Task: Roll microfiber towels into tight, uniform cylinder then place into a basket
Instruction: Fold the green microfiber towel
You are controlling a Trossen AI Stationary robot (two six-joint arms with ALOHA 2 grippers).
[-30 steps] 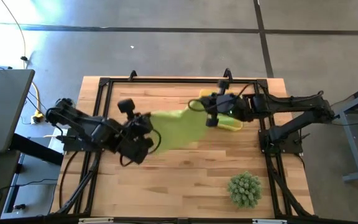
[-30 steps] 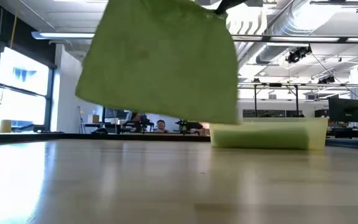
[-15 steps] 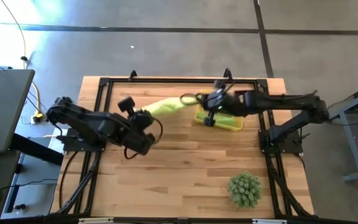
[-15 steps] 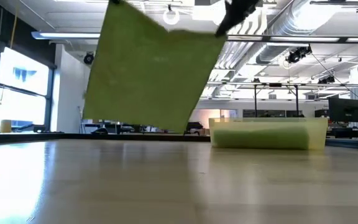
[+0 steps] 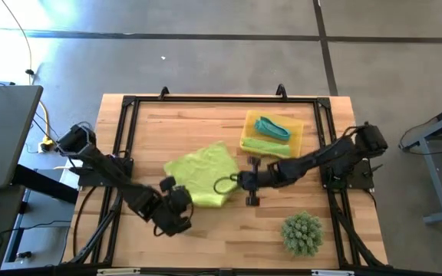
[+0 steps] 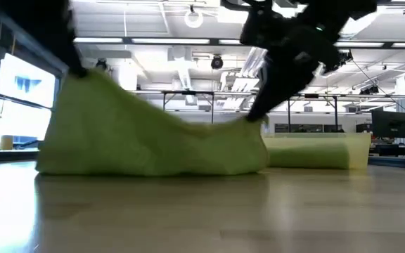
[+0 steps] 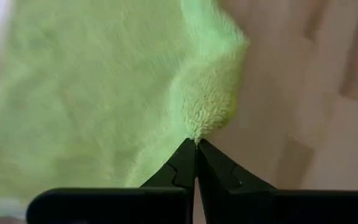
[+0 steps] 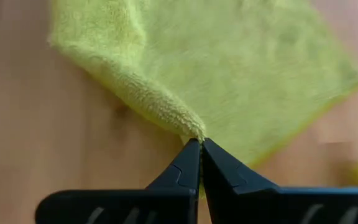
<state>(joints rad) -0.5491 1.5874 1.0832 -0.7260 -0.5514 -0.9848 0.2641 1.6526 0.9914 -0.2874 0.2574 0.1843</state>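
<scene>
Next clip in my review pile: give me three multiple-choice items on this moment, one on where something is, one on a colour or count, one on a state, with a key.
1. Where is the lime-green towel that both grippers hold?
A. over the wooden table, beside the yellow basket
B. inside the basket
C. draped over the spiky green plant

2. What lies in the basket?
A. nothing
B. one teal rolled towel and one lime-green rolled towel
C. two teal towels

3. How do the left gripper and the right gripper stand?
A. both wide open above the towel
B. only the left is shut
C. both shut, each pinching a towel corner

Key: 1 A, the high view shows the towel over the wood, clear of the basket. 2 B, two rolls of those colours show there. 3 C, each wrist view shows fingertips closed on pile.
</scene>
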